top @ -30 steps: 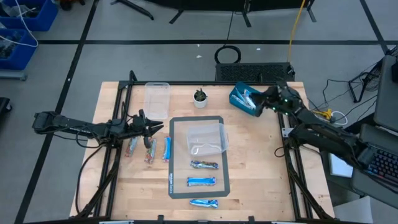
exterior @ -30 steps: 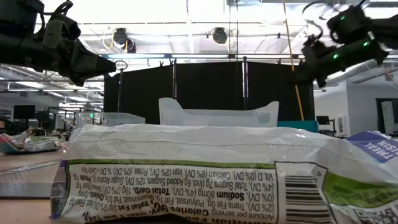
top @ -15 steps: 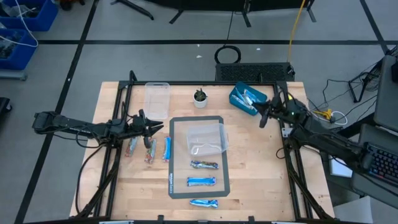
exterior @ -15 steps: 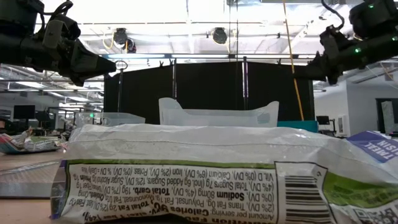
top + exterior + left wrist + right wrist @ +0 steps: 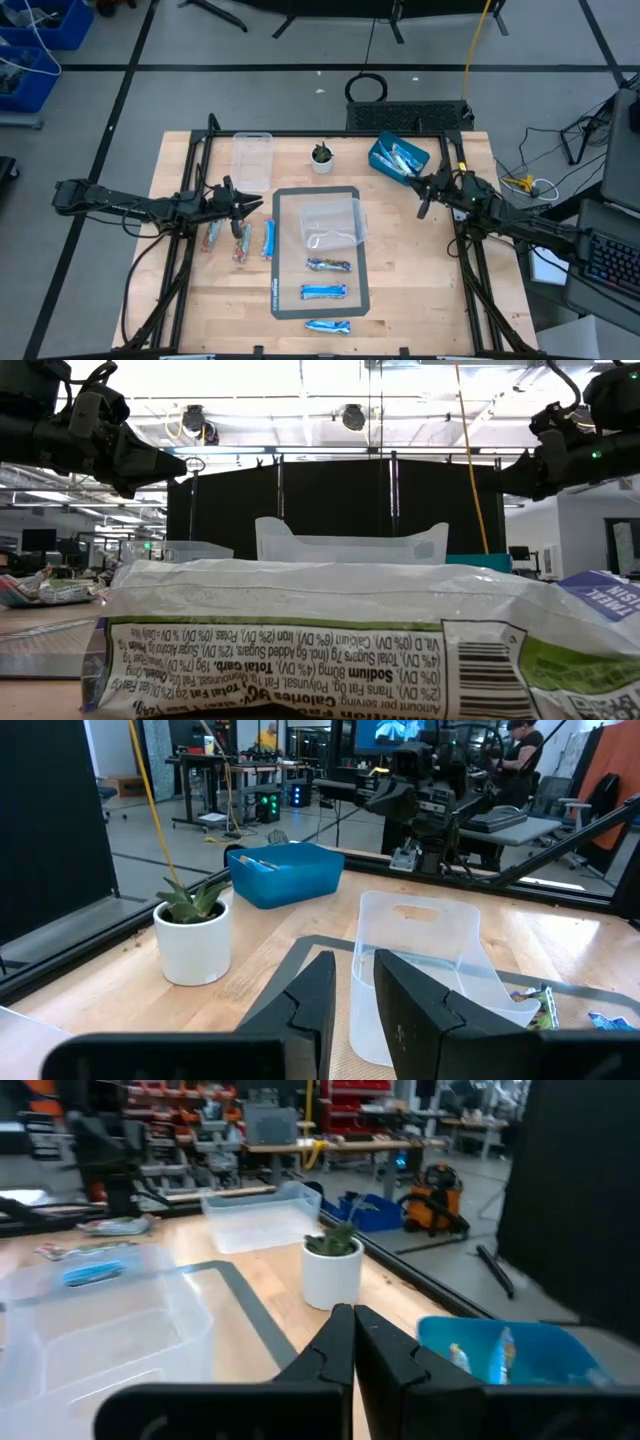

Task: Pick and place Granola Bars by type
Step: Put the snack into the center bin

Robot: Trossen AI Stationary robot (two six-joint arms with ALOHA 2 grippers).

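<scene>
1. Nearest me, I see three blue bars in a column at the near middle of the table: one (image 5: 328, 326) on bare wood at the near edge, one (image 5: 324, 291) on the mat (image 5: 278, 255), and a darker one (image 5: 328, 265) just beyond it, also on the mat.
2. Farther on the mat stands a clear tub (image 5: 332, 224); I cannot tell whether it holds anything.
3. Left of the mat, three more bars lie side by side on the wood: a blue one (image 5: 268, 239) nearest the mat, then two brownish-pink ones (image 5: 240, 244) (image 5: 213, 236).
4. My left gripper (image 5: 257, 204) hangs just beyond those three bars, pointing right towards the tub. In its wrist view the fingers (image 5: 305, 998) stand a narrow gap apart with nothing between them.
5. My right gripper (image 5: 422, 205) is over the right side of the table, near the bin and apart from it. Its fingers (image 5: 335, 1346) are pressed together, empty.
6. At the far side I see a second clear tub (image 5: 253, 160) on the left, a small potted plant (image 5: 322, 156) in the middle, and the blue bin (image 5: 397, 160) on the right, with several bars (image 5: 403, 155) inside.
</scene>
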